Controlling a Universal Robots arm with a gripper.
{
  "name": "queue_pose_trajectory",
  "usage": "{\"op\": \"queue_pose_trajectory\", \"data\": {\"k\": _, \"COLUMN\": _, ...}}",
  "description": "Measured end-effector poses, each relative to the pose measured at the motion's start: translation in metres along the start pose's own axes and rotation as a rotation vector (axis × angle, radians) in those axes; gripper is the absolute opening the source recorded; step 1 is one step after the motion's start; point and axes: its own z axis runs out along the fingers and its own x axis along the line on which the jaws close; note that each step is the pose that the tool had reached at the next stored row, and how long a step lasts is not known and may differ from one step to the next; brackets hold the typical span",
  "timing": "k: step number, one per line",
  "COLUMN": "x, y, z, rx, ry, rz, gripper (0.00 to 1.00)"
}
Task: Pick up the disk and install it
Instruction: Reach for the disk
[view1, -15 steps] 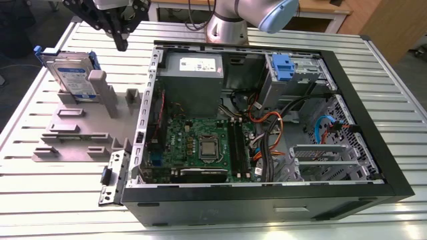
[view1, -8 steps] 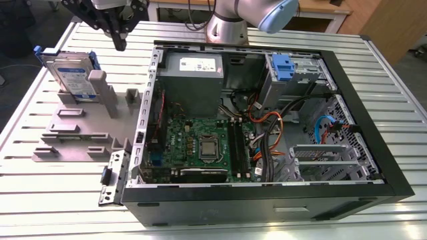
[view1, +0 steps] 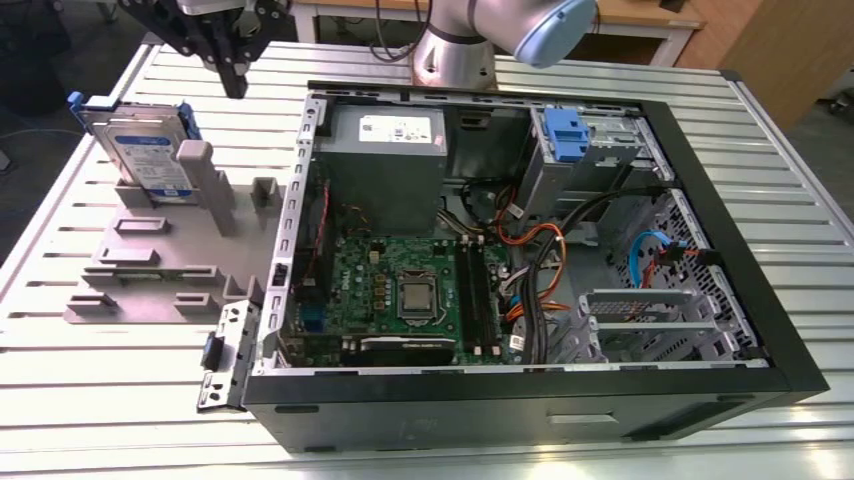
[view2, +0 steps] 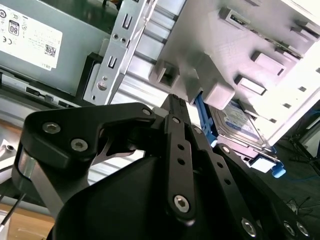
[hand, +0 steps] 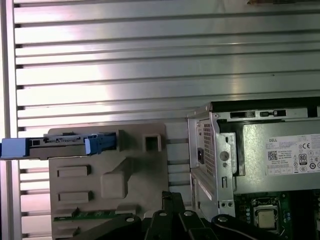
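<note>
- ribbed metal desk (view1: 120, 440) lies closest to the lens in the exterior view. it carries everything, and its slats give a flat base for the work.
- black computer case (view1: 534, 405) lies on its side with the cover off. i judge this is so its boards and bays can be reached from above.
- grey fixture (view1: 147, 285) sits on the desk just beside the case, on the exterior view's left. its slots seem meant to stage parts.
- grey power supply (view1: 387, 150) fills the case's far corner on the fixture's side.
- disk (view1: 140, 150) is silver with a blue frame. it stands on edge in a slot at the fixture's far end, braced by a grey post. this likely leaves its upper edge free for grasping. it is not in the case.
- tool (view1: 236, 88) hangs above the desk between disk and case, apart from both. its fingertips are drawn together with nothing between them.
- blue latch (view1: 566, 135) marks the drive bay at the case's far side.
- the exterior view gives the gap between tool and disk. the first wrist view, looking down, shows the disk (hand: 60, 149) as a thin strip. the second wrist view shows the disk's label face (view2: 240, 122) past the tool's black links.
</note>
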Motion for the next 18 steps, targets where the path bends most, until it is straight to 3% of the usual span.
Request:
{"op": "queue_pose_trajectory", "data": {"k": 9, "x": 0.0156, "y": 0.0101, "z": 0.0013, "rx": 0.0, "ry": 0.0, "rz": 0.0, "gripper": 0.11}}
{"op": "queue_pose_trajectory", "data": {"k": 18, "x": 0.0347, "y": 0.0122, "z": 0.0023, "rx": 0.0, "ry": 0.0001, "rz": 0.0, "gripper": 0.11}}
